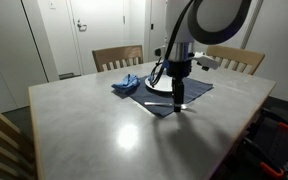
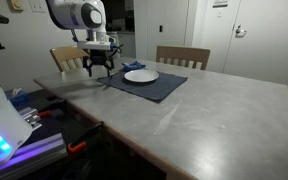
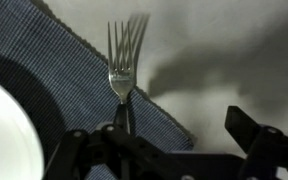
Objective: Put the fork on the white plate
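In an exterior view, gripper (image 1: 180, 102) low over dark placemat (image 1: 199, 90) near table (image 1: 94, 130) edge, broad bare tabletop in front, blue cloth (image 1: 126, 84) beside, in an exterior view, white plate (image 2: 141, 75) on placemat, wrist view, fork (image 3: 123, 62) across placemat's edge, right of plate, handle reaching gripper, hold not discernible.

The table (image 1: 104, 130) has a smooth, pale grey top that catches the ceiling light in both exterior views (image 2: 219, 110). A dark blue placemat (image 1: 199, 90) lies flat on it toward the far side, right of centre, and in an exterior view (image 2: 149, 90) it sits close to the table's edge. The wrist view shows the placemat's ribbed weave (image 3: 74, 70) with one corner on the bare tabletop (image 3: 224, 50). A crumpled blue cloth (image 1: 126, 84) lies just left of the placemat.
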Motion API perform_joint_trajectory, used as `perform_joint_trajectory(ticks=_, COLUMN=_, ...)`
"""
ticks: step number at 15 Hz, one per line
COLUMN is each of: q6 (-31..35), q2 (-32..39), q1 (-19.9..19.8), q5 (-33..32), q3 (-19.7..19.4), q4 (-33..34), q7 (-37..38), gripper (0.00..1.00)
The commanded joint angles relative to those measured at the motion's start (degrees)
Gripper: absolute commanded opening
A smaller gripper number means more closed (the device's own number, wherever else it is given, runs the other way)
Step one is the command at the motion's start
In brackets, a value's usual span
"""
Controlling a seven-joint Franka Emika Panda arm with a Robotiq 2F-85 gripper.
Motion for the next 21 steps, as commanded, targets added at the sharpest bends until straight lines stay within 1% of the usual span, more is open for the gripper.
perform_joint_trajectory(ticks=1, q6=1.72, q2=2.72, q1=-2.61, q5=2.36, q3=1.81, q4=0.80, q7=-2.78, gripper=1.00)
perform_joint_trajectory(ticks=6, q6=3.08, q2=3.01, q1=-4.97, q5=3.39, q3=2.55, q4=0.86, q7=-4.93, gripper=1.00)
perform_joint_trajectory(ticks=8, q6=5.03, q2=3.25, q1=-6.51, q5=3.58, q3=3.67, q4=1.07, q7=-8.70, gripper=1.00)
perform_joint_trajectory(ticks=10, q6=8.49, q2=3.93, q1=-8.51, q5=3.96, q3=5.60, q4=1.06, q7=-13.65, gripper=1.00)
perform_joint_trajectory(ticks=13, q6=9.88, q2=5.38, q1=-10.74, q5=3.71, q3=8.24, q4=1.85, q7=-18.62, gripper=1.00)
perform_joint_trajectory(ticks=15, q6=9.05, q2=5.69, q1=-11.40, q5=3.39, q3=9.08, q4=2.06, q7=-20.55, gripper=1.00)
perform_joint_trajectory(ticks=19, q6=6.98, q2=5.03, q1=-10.67, q5=1.94, q3=8.23, q4=1.86, q7=-21.49, gripper=1.00)
perform_joint_trajectory(ticks=21, q6=6.96, q2=4.96, q1=-10.67, q5=1.80, q3=8.17, q4=1.66, q7=-22.09, gripper=1.00)
